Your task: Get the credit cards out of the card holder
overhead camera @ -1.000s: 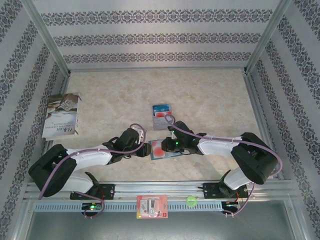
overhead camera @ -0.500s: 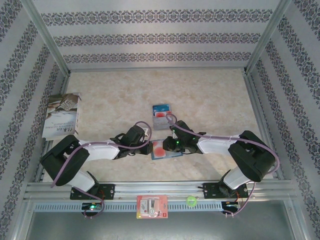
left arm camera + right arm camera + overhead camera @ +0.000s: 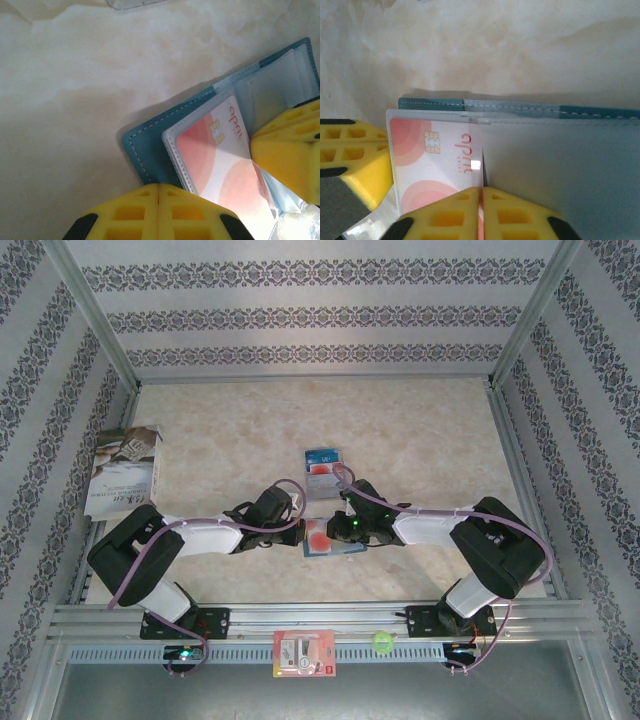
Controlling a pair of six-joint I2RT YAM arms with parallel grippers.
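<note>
Left gripper (image 3: pixel 158 192): pressed together; I see its tips at the card holder (image 3: pixel 142 150) corner.
Right gripper (image 3: pixel 481 196): pressed together over the pocketed red-and-white card (image 3: pixel 435 167).

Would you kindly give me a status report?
Jaws shut: left gripper, right gripper, at open card holder. One red-and-white card inside clear pocket. Beyond, cards lie in a clear holder.

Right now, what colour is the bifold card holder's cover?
Teal bifold card holder, best in left wrist view.
</note>
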